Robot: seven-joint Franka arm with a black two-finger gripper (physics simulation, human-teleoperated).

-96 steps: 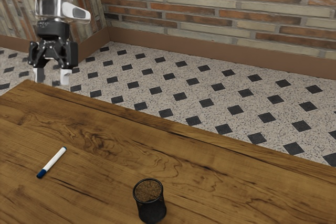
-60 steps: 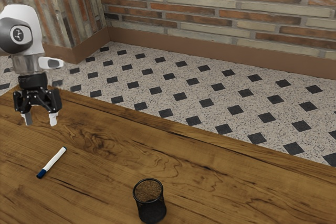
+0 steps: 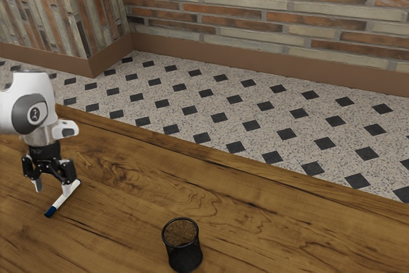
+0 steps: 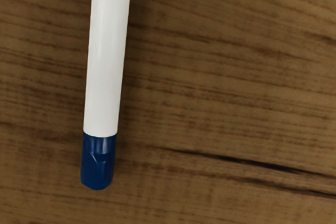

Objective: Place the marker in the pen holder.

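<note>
Low over the table (image 3: 128, 222), gripper (image 3: 52, 188) is spread, pinching nothing. Marker (image 3: 62, 200) lies flat just under it, well apart from the pen holder (image 3: 185, 258). For the pick: centre on the barrel, fingers square across it, descend straight, close gently; off-centre contact could roll it. Smooth white barrel, blue cap (image 4: 97, 161), grained brown wood, black round-rimmed cup.
</note>
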